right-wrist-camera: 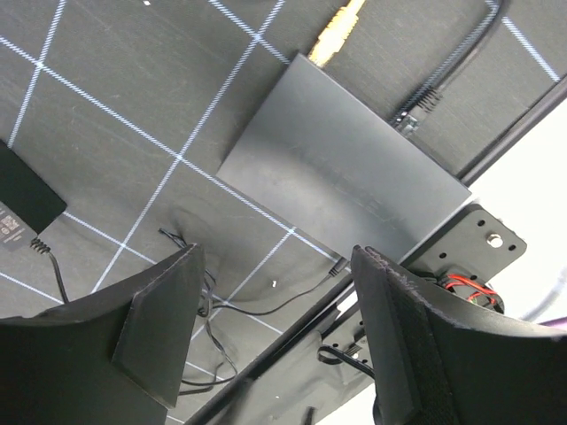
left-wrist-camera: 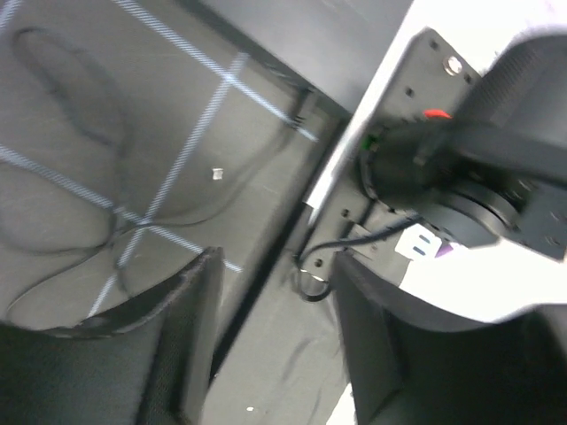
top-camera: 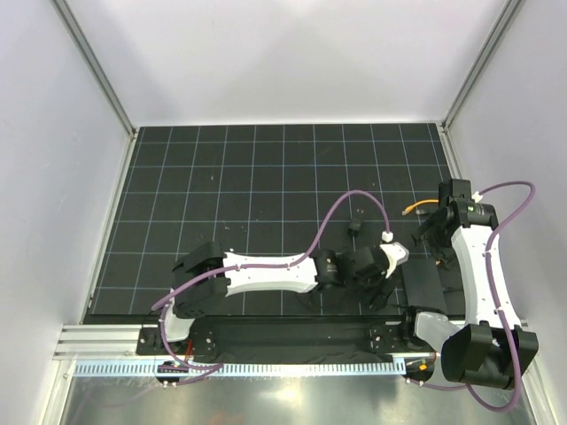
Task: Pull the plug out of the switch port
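Our left gripper (left-wrist-camera: 275,292) and right gripper (right-wrist-camera: 275,266) both hang open. The switch (right-wrist-camera: 345,168) lies near right, apparently loose, yellow plug (right-wrist-camera: 330,42) and black plug (right-wrist-camera: 415,113) in its right edge. Pulling unbraced may drag it; we might grab the wrong plug.

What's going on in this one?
The right gripper hangs open above the flat black switch box, touching nothing. A yellow plug and a black plug both sit in the same edge of the box, so nothing has been pulled yet. The left gripper is also open and holds nothing. It hangs over the gridded mat, off to the side.
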Action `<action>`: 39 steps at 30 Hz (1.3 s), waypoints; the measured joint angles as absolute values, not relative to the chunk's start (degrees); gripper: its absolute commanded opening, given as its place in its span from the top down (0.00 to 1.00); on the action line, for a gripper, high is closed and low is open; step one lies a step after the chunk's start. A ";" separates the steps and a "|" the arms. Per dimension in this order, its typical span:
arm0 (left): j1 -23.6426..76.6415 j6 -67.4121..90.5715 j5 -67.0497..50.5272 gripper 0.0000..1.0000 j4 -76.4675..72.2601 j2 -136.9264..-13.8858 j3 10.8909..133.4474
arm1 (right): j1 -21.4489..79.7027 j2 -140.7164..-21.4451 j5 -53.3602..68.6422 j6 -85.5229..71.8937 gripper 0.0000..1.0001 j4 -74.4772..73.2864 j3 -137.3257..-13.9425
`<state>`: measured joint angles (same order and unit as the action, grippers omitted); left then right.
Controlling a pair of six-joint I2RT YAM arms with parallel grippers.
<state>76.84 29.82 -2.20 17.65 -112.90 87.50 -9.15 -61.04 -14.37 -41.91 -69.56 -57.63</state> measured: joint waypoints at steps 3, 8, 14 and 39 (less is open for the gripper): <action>78.26 27.59 -2.17 0.56 15.81 -112.99 86.65 | -9.17 -61.58 -13.32 -41.69 0.31 -68.82 -57.43; 77.91 25.36 -2.76 0.56 12.36 -113.08 84.49 | -9.19 -61.63 -12.19 -41.56 0.35 -67.94 -56.27; 77.78 24.05 -2.83 0.55 8.80 -116.57 85.34 | -9.19 -61.65 -11.60 -41.54 0.36 -67.16 -56.07; 77.78 20.84 -2.79 0.79 7.92 -125.32 88.53 | -9.19 -63.07 -8.32 -40.16 0.32 -64.23 -53.74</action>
